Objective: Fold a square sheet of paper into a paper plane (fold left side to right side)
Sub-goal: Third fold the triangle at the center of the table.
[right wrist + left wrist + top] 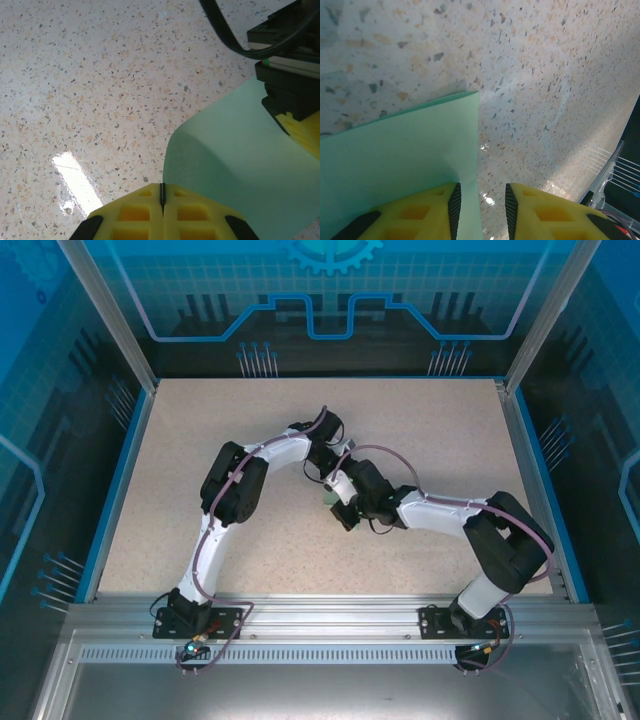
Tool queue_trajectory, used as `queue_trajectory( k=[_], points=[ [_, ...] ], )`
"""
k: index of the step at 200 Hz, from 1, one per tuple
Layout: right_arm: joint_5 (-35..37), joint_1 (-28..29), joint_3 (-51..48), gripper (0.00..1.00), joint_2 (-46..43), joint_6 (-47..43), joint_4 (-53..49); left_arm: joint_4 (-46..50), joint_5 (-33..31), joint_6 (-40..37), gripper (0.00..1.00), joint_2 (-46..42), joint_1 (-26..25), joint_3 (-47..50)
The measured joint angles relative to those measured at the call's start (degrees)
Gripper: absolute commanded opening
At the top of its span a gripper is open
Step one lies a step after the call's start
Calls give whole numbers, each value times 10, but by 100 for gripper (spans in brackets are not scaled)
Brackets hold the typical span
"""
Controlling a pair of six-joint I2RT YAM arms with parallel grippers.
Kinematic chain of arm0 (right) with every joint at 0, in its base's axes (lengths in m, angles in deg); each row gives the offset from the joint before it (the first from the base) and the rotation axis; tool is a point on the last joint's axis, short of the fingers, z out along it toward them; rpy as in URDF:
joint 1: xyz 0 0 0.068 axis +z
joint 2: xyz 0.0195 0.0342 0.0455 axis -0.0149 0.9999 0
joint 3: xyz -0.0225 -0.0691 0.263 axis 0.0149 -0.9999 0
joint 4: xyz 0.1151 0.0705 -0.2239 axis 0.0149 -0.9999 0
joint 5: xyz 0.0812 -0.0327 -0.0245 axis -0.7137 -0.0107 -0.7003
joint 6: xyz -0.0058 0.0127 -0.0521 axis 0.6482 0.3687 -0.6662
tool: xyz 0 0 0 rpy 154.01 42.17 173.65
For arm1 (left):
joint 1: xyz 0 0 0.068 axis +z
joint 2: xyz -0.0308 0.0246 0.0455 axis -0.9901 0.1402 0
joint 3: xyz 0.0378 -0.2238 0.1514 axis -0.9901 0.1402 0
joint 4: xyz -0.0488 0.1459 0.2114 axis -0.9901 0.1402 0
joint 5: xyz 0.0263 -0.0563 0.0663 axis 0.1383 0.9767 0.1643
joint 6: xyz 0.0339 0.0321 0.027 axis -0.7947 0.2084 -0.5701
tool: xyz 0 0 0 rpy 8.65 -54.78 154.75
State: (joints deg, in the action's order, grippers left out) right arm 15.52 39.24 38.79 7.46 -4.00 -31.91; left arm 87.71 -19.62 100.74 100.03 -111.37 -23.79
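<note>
From above we see the left arm [235,490] rise from its base at the near edge, bend at a raised elbow and reach right toward the middle of the speckled table [430,430]; the right arm [500,545] mirrors it, folding at its elbow and stretching left; the two wrists meet near the table's centre, almost touching, with a scrap of green showing between them.

In its own wrist view we find the left gripper [481,202] pointing down at the tabletop with its yellow fingers parted and a plain gap between them; nothing is clamped there. The mint-green sheet of paper [395,165] lies on the table to the left of that gap; one finger [420,215] sits over the sheet, the other [545,212] over bare table, and the sheet's straight right edge runs down into the gap beside the first finger.

The right gripper [162,192] is closed, its two pads pressed together along a thin dark seam. The sheet spreads to the right of it and bows upward in a soft curve; its rounded edge comes down to the fingertips at the seam; we cannot tell whether a corner is pinched there. The left gripper's black body stands over the sheet's far side.
</note>
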Motion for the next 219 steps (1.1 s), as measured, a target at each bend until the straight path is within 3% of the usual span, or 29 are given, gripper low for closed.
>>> queue_trajectory(
  k=[219],
  points=[
    [-91, -106, 21, 0, 52, 63, -23, 2, -3, 0, 33, 0, -1, 0]
  ],
)
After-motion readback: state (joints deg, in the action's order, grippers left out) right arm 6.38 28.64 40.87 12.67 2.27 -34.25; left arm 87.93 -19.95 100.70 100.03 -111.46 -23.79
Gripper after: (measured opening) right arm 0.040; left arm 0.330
